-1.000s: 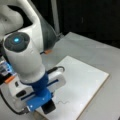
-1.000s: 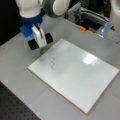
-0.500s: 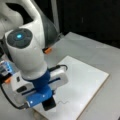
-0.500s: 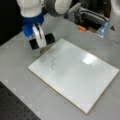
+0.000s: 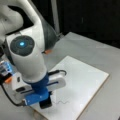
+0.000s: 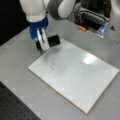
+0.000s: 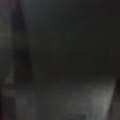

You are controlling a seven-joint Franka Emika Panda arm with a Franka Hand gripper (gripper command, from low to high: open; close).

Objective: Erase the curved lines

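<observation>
Black eraser (image 6: 54, 40) sits clamped in the tool (image 6: 43, 47), whose white fingers (image 6: 44, 41) are narrowed on the block, so most of it sticks out to a front view's right. The tool hangs over the far-left corner of the white board (image 6: 82, 75), which lies flat on the grey desk (image 6: 17, 82).

Against the pictures from 1 s and 0.5 s ago, little has changed. The tool has crept a touch inward from the corner, toward the board's middle, and the eraser now lies over the board's edge rather than off it. The board itself has not shifted.

The curve lines (image 6: 52, 63) are 1 thin dark squiggle on the left part of the board, just near of the tool and eraser. They look whole, with no gap or wiped stretch. A faint grey patch lies between the eraser and the squiggle's far end, and I cannot tell whether it is shadow or smear.

In a front view, the eraser (image 5: 46, 103) is under the blue wrist at the board's (image 5: 82, 82) near-left corner, with the squiggle (image 5: 61, 102) just to its right, close but apart. I judge the erasing as not yet started: the small creep has brought the eraser nearly to the mark, no more.

The wrist view is dark and shows nothing usable.
</observation>
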